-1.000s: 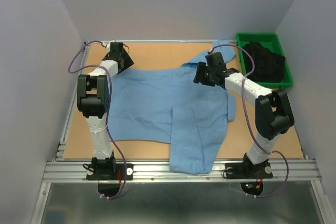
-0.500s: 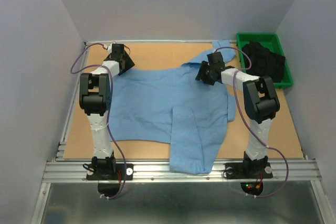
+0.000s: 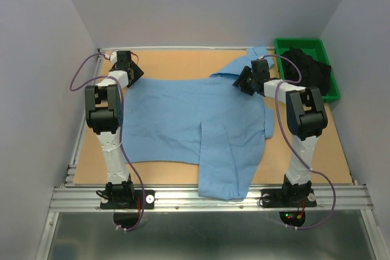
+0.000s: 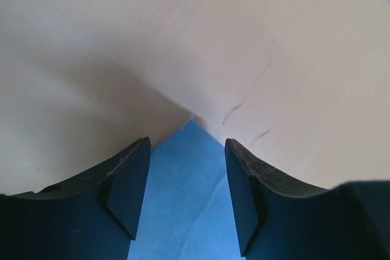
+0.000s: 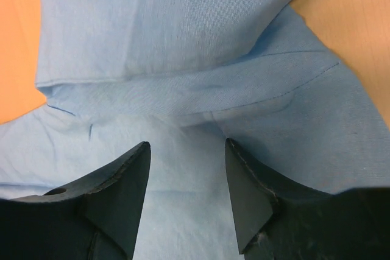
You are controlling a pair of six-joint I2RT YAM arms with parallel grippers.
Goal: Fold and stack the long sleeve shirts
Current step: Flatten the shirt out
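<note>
One light blue long sleeve shirt [image 3: 183,120] lies spread across the wooden table [image 3: 177,62]. A folded panel of it hangs over the near edge. My left gripper [image 3: 127,69] is at the shirt's far left corner. In the left wrist view its jaws [image 4: 187,144] stand open, with a pointed tip of blue fabric [image 4: 192,175] lying flat between the fingers. My right gripper [image 3: 248,81] hovers low over the shirt's far right part, where a sleeve runs toward the back. Its jaws [image 5: 187,144] are open over creased cloth [image 5: 183,59], gripping nothing.
A green bin [image 3: 286,42] holding dark clothing [image 3: 311,71] stands at the back right corner. Bare wood shows along the back [image 4: 183,41] and down both sides of the shirt. Grey walls close in the table.
The left gripper has shifted left toward the back left corner. The right gripper has moved right and back along the shirt's top edge. Both jaws have narrowed slightly.
</note>
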